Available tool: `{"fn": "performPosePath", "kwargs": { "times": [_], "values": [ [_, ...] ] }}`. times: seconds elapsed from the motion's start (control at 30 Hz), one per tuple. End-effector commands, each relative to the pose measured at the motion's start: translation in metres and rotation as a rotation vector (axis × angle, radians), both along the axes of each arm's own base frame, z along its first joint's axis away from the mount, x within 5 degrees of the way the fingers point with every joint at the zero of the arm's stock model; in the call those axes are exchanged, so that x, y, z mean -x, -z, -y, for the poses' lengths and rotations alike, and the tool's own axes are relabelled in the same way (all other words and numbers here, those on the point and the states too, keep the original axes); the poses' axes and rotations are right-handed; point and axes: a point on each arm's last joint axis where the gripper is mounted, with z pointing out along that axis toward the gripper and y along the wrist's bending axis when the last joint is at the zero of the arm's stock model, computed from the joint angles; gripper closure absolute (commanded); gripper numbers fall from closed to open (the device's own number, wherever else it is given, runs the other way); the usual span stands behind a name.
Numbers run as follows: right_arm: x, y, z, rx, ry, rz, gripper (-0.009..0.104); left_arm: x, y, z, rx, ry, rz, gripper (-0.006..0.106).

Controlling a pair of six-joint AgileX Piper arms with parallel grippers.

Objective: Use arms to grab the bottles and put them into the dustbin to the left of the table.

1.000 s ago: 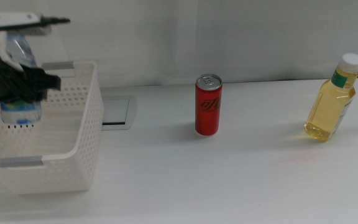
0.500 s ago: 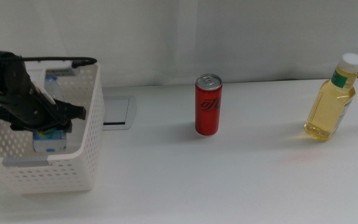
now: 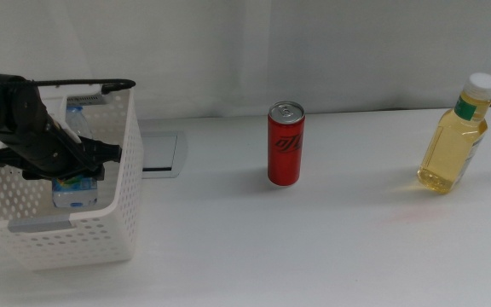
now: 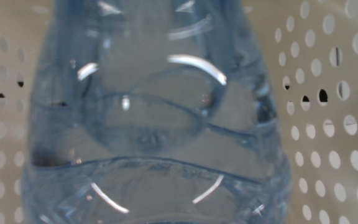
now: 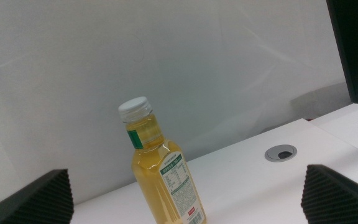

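**First bottle goes into the bin, two containers left on the table**

The water bottle point(image 3: 73, 189) hangs inside the white bin point(image 3: 101, 230) at the table's left end, tilted well over, with the left gripper point(image 3: 58, 158) clamped around it from above. Whether its base touches the bin floor cannot be told. By the look of things the first delivery is all but done, lacking only the release. The red can point(image 3: 285, 143) stands untouched near the middle of the table point(image 3: 314, 247), and the yellow bottle point(image 3: 455, 147) stands well apart at the far right, so two of three pickups appear to remain.

The middle view alone shows the whole layout: bin, can, yellow bottle and a flat grey-rimmed panel point(image 3: 160, 153) just right of the bin. The left wrist view is filled by the clear ribbed water bottle point(image 4: 154, 124) against the bin's perforated wall point(image 4: 334, 93), confirming it sits within the basket; its jaws are hidden there. The right wrist view shows what the others lack: the right gripper point(image 5: 188, 193), jaws spread wide and holding nothing, facing the yellow bottle point(image 5: 163, 177), with a round grommet point(image 5: 283, 153) in the tabletop beyond
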Motion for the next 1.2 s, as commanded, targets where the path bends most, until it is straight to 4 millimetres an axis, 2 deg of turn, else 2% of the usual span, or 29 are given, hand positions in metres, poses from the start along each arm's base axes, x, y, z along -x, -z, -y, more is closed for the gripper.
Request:
{"fn": "performPosePath", "kwargs": {
  "times": [0.0,0.13,0.17,0.27,0.53,0.67,0.87,1.17],
  "values": [
    [0.000,0.013,0.000,0.007,0.003,-0.036,-0.008,-0.004,-0.009,0.002,0.024,-0.014,0.062,0.088],
    [0.000,0.013,0.000,0.007,0.003,-0.036,-0.008,-0.004,-0.009,0.002,0.024,-0.014,0.062,0.061],
    [0.000,0.013,0.000,0.007,0.003,-0.036,-0.008,-0.004,-0.009,0.002,0.024,-0.013,0.064,0.040],
    [0.000,0.013,0.000,0.007,0.003,-0.036,-0.008,-0.004,-0.009,0.002,0.026,-0.017,0.063,0.010],
    [0.000,0.013,0.000,0.007,0.003,-0.036,-0.008,-0.006,-0.012,0.002,0.028,-0.019,0.076,0.008],
    [0.000,0.013,0.000,0.007,0.003,-0.036,-0.008,-0.008,-0.023,0.002,0.029,-0.019,0.106,0.008],
    [0.000,0.013,0.000,0.007,0.003,-0.036,-0.008,-0.011,-0.047,0.002,0.027,-0.019,0.158,0.008],
    [0.000,0.013,0.000,0.007,0.003,-0.036,-0.008,-0.003,-0.109,0.001,0.030,-0.019,0.312,0.008]
  ]
}}
